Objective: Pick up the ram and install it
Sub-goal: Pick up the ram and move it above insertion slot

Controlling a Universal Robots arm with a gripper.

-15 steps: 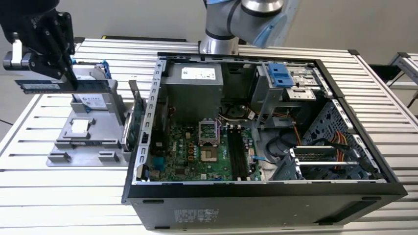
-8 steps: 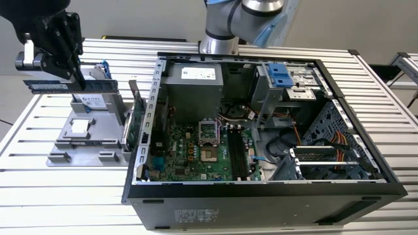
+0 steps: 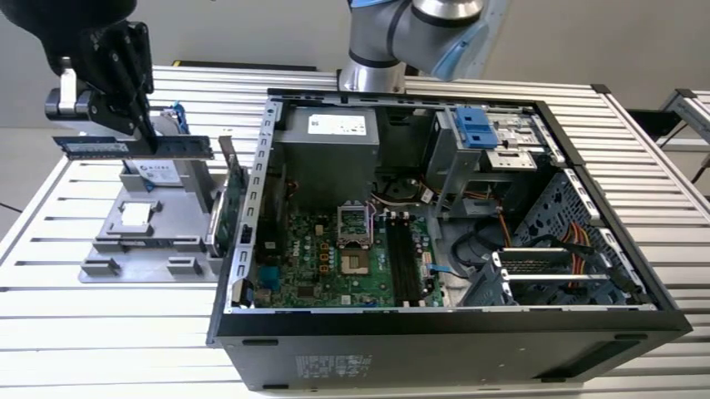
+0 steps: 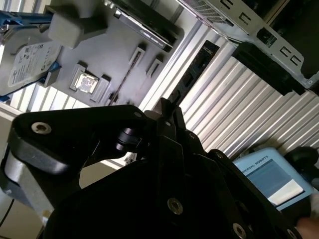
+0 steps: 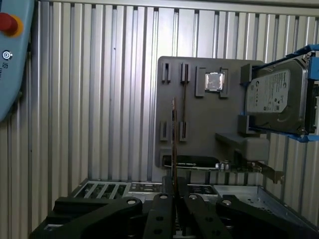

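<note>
Your gripper [image 3: 145, 137] pinches the ram [image 3: 98, 147] by its upper edge, long axis level, clear above the grey parts tray [image 3: 166, 247], while the memory slots [image 3: 405, 259] inside the open computer case [image 3: 444, 320] lie toward the exterior view's right.

Silver arm [image 3: 372, 46] with blue caps; black, screw-studded hand [image 3: 145, 138].

From high and well back, we look down in the exterior view on the slatted table [image 3: 45, 274], with the open computer case [image 3: 444, 349] beside the claw [image 3: 145, 137]. In both wrist views we ride close behind the claw, facing past the ram [image 5: 173, 139] it grips to the grey tray [image 5: 199, 124] and hard drive [image 5: 274, 99] below it.
</note>
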